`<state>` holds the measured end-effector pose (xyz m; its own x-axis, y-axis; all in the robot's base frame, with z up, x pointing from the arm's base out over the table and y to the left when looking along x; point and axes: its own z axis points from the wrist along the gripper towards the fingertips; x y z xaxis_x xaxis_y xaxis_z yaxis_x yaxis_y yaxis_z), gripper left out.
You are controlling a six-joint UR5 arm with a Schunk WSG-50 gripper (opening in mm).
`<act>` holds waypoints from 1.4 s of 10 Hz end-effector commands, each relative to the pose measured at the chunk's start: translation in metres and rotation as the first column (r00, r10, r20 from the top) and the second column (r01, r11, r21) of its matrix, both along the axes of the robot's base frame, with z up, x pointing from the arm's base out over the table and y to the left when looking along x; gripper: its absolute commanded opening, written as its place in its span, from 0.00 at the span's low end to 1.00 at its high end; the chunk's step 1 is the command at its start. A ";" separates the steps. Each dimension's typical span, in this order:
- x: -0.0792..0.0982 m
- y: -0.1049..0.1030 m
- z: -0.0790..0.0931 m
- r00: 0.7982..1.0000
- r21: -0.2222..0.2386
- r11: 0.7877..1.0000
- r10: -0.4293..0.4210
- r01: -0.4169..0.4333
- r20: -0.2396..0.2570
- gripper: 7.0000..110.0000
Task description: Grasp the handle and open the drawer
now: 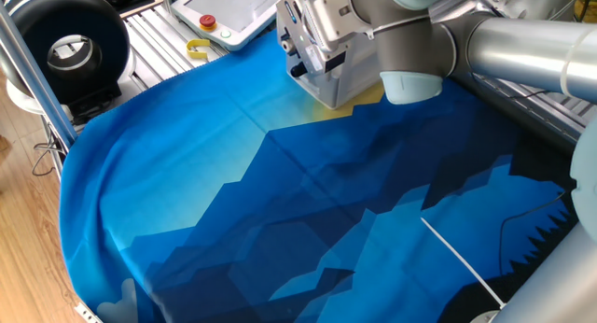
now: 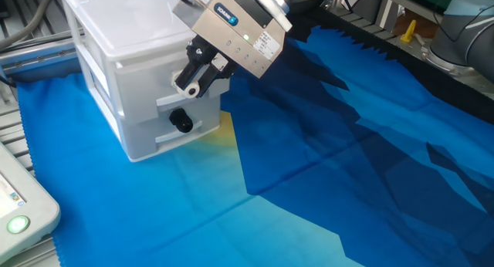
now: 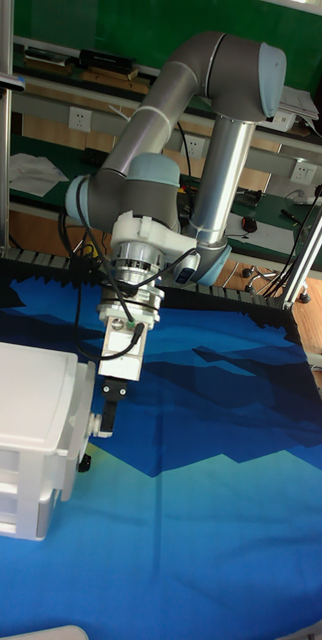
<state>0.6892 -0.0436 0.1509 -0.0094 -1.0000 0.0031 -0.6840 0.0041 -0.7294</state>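
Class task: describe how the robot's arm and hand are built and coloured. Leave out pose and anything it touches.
The arm has silver-grey tubular links with pale blue caps at the joints. Black cables loop around the wrist. The hand has a boxy silver metal body with a small blue label and small markings, and black fingers.

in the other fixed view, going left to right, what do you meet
white pendant corner → drawer → handle → pincer → blue cloth → small yellow object at the back
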 end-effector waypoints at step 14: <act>-0.001 -0.026 0.001 0.993 -0.008 0.993 -0.117 0.117 -0.002 0.00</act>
